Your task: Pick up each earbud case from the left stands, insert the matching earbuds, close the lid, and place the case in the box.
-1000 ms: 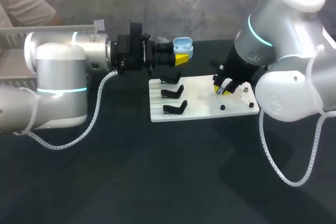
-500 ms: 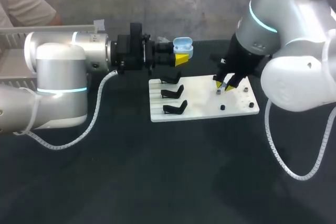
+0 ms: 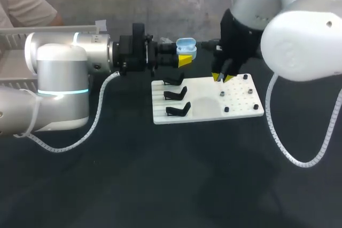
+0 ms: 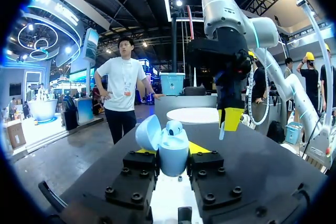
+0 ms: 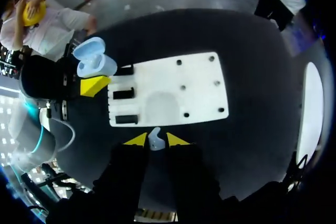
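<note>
We are at the inserting step: our left gripper (image 3: pixel 184 60) clamps the open earbud case (image 3: pixel 186 48) above the white board's (image 3: pixel 208 108) far edge; our right gripper (image 3: pixel 220 77) pinches what seems an earbud (image 5: pixel 156 140). Next we must align it over the case's socket

Head high behind, looking down, left wrist level, right wrist overhead (nearer), sharing white board (image 3: pixel 208 113)

No lettering, label or number can be read on the white board (image 3: pixel 214 102), the blue case (image 4: pixel 170 149) or the bench (image 3: pixel 160 180); any fine print may be too small.
</note>
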`<control>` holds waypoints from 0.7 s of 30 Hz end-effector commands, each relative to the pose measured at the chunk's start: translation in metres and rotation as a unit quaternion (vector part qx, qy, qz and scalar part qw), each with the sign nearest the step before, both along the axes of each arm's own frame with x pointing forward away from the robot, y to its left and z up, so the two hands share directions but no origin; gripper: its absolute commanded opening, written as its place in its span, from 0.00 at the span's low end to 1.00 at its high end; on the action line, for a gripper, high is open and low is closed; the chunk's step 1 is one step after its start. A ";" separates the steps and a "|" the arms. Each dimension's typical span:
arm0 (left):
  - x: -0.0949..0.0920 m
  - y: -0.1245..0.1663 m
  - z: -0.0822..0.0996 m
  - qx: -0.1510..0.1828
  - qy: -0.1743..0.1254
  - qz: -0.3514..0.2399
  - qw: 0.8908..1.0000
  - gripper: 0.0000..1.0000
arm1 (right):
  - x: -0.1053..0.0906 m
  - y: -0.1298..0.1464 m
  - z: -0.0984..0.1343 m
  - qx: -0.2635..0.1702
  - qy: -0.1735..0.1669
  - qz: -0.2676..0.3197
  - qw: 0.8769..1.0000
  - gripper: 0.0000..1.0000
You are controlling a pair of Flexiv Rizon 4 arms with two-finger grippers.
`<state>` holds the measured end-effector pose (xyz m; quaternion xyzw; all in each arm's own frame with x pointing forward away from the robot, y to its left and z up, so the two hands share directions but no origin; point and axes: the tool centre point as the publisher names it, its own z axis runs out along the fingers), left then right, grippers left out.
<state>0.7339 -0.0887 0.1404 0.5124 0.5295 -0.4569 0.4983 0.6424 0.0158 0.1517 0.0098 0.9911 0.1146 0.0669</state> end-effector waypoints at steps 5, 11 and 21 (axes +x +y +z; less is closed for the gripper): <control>-0.002 0.000 -0.001 -0.002 -0.003 0.003 1.000 0.00 | 0.005 0.025 0.034 -0.018 -0.003 0.050 0.999 0.00; -0.002 0.000 -0.001 -0.002 -0.003 0.003 1.000 0.00 | 0.016 0.040 0.050 -0.031 -0.019 0.080 0.996 0.00; -0.002 0.000 -0.001 -0.002 -0.003 0.003 1.000 0.00 | 0.040 0.054 0.071 -0.039 -0.044 0.124 0.991 0.00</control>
